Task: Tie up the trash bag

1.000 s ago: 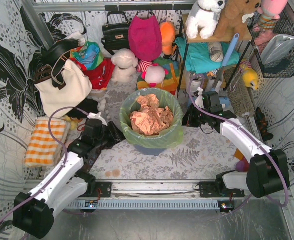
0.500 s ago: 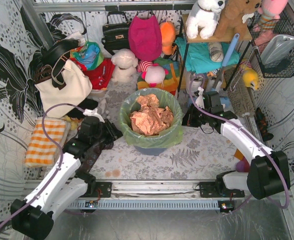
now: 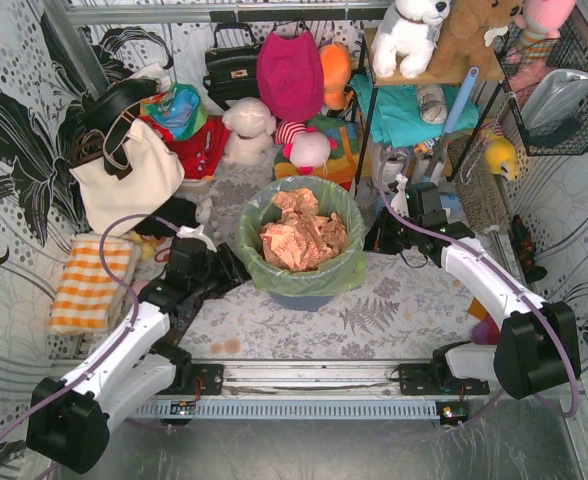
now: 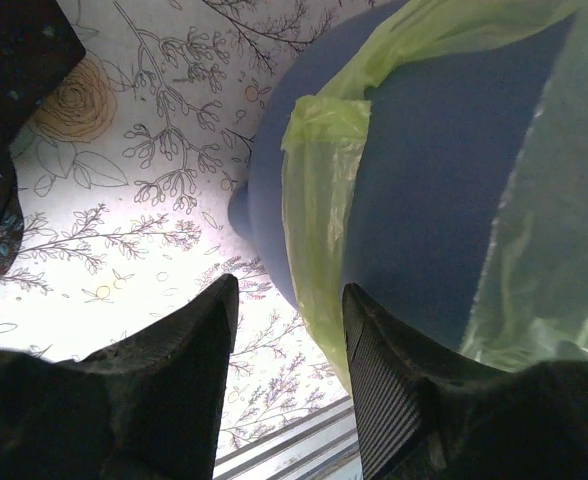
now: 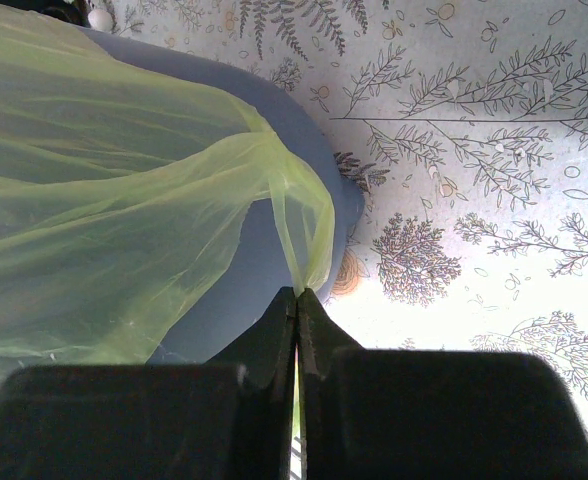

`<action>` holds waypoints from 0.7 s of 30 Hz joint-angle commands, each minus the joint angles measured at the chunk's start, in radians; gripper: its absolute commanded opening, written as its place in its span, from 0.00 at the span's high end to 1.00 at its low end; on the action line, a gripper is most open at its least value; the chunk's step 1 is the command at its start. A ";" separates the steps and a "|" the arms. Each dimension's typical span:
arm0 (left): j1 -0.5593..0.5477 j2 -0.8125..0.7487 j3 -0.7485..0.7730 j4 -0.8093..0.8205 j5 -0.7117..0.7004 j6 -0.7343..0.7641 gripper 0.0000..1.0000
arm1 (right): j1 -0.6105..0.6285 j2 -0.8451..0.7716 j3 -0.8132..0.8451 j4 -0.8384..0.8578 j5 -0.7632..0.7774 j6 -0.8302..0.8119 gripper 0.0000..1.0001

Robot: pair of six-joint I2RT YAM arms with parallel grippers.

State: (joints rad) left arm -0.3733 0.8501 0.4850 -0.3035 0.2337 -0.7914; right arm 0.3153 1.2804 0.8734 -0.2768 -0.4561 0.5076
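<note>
The bag lines the bin, which stands in the middle of the bench. Its edge is folded down over the rim, and crumpled paper lies inside. The right gripper is clenched on a stretched piece of the bag at the right side of the bin. The left gripper is released, its fingers apart, low at the left side of the bin, near a hanging fold of the bag but not holding it.
</note>
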 commanded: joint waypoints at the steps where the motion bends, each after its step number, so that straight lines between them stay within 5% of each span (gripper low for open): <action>1: 0.002 0.004 -0.035 0.161 0.072 -0.016 0.46 | -0.004 -0.011 0.007 0.014 -0.007 0.004 1.00; 4: 0.002 0.002 -0.052 0.184 0.081 -0.022 0.48 | -0.004 -0.010 -0.004 0.028 -0.009 0.010 1.00; 18: 0.002 -0.012 -0.021 0.152 0.051 -0.032 0.98 | -0.004 -0.076 -0.025 0.013 0.010 0.023 1.00; 21: 0.003 -0.041 0.017 0.099 0.031 -0.022 1.00 | -0.004 -0.115 -0.027 -0.001 0.016 0.028 1.00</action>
State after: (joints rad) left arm -0.3733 0.8497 0.4404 -0.1822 0.2924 -0.8295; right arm 0.3153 1.2285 0.8612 -0.2642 -0.4534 0.5152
